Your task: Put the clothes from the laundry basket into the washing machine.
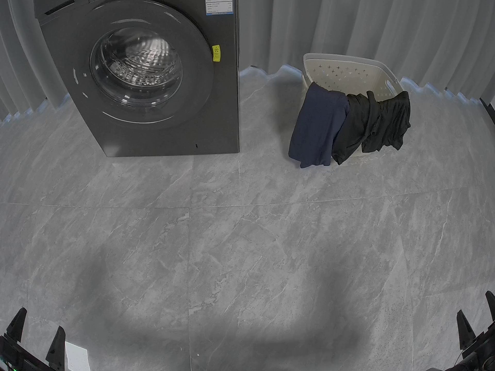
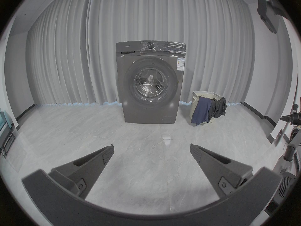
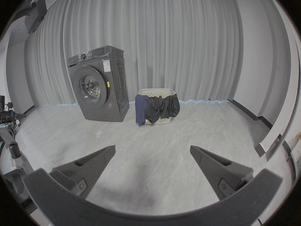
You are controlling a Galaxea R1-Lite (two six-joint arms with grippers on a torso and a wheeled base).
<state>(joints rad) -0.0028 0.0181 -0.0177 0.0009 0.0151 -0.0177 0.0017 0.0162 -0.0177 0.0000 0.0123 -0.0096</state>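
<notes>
A dark grey washing machine (image 1: 139,68) stands at the far left with its round door shut; it also appears in the left wrist view (image 2: 150,82) and the right wrist view (image 3: 98,83). To its right sits a white laundry basket (image 1: 350,73). A navy garment (image 1: 315,127) and a black garment (image 1: 375,122) hang over its front rim. My left gripper (image 1: 37,331) is open at the near left, far from both. Open too is my right gripper (image 1: 477,318), at the near right, holding nothing.
Grey tiled floor (image 1: 247,243) stretches wide and bare between me and the machine. Pale curtains (image 1: 371,21) run along the back wall.
</notes>
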